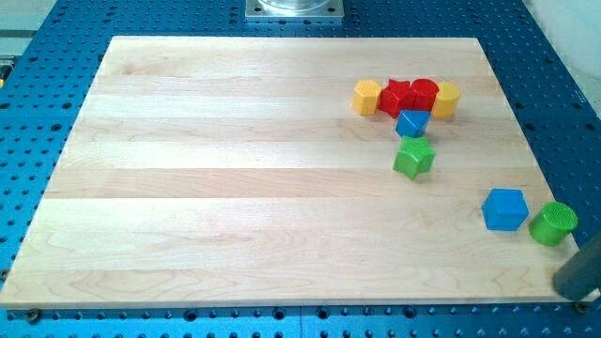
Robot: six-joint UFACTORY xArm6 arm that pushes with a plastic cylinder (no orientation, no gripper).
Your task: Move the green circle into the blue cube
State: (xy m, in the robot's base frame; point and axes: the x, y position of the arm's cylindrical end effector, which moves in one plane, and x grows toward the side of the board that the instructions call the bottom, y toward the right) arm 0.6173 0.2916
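Observation:
The green circle (553, 223) is a short cylinder near the board's right edge, low in the view. The blue cube (505, 209) sits just to its left, with a small gap between them. My tip (570, 287) is the end of a dark, blurred rod coming in from the view's bottom right corner. It is below and slightly right of the green circle, apart from it, at the board's edge.
A cluster sits at the upper right: a yellow block (366, 96), a red star (396, 97), a red block (424, 92) and a yellow block (445, 99) in a row. Below them are a small blue block (412, 123) and a green star (414, 157). The wooden board (235, 188) lies on a blue perforated table (42, 122).

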